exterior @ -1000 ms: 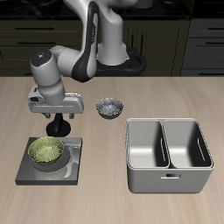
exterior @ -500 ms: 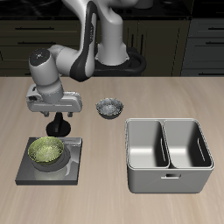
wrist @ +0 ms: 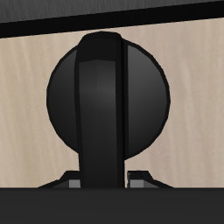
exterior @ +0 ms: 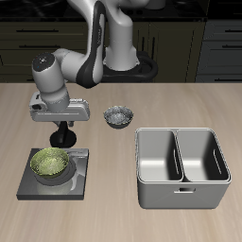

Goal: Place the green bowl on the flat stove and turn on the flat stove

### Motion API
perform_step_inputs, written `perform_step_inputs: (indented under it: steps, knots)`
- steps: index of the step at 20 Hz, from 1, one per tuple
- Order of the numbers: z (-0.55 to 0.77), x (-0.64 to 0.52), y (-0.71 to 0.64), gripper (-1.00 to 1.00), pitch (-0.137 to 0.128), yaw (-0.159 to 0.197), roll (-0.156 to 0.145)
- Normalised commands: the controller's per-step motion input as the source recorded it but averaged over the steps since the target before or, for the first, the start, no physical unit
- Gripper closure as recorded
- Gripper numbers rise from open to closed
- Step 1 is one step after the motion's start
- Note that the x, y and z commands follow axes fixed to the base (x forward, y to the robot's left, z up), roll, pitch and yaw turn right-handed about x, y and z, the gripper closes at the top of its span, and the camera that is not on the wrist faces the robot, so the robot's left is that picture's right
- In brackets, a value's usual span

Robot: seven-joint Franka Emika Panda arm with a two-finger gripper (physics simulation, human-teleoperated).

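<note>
The green bowl (exterior: 50, 164) sits on the flat stove (exterior: 81, 180) near the table's front edge. My gripper (exterior: 63, 139) stands straight down just past the stove's back edge, just behind the bowl. The wrist view shows the stove's round black knob (wrist: 61, 96) close up, with its raised bar running up the middle. My gripper (wrist: 103, 131) looks shut on that bar, one finger against each side. The bowl is out of the wrist view.
A grey-white patterned bowl (exterior: 117, 116) sits farther back, beside my arm. A large grey two-compartment bin (exterior: 181, 168) stands beside the stove. Dark cabinets run behind the table.
</note>
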Motion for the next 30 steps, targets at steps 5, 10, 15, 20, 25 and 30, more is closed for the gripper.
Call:
perform_step_inputs:
  steps: [5, 10, 15, 20, 25, 30]
  knots:
    - [0.19, 0.05, -0.03, 1.0, -0.025, 0.051, -0.002]
    - [0.15, 0.04, -0.24, 1.0, -0.013, 0.03, -0.033]
    - [0.24, -0.05, -0.33, 1.0, -0.033, 0.006, -0.044]
    - [0.3, 0.07, -0.35, 1.0, -0.031, 0.027, -0.049]
    - [0.27, 0.01, -0.2, 1.0, -0.03, 0.048, -0.031]
    - [0.36, 0.19, -0.41, 1.0, -0.049, 0.048, -0.079]
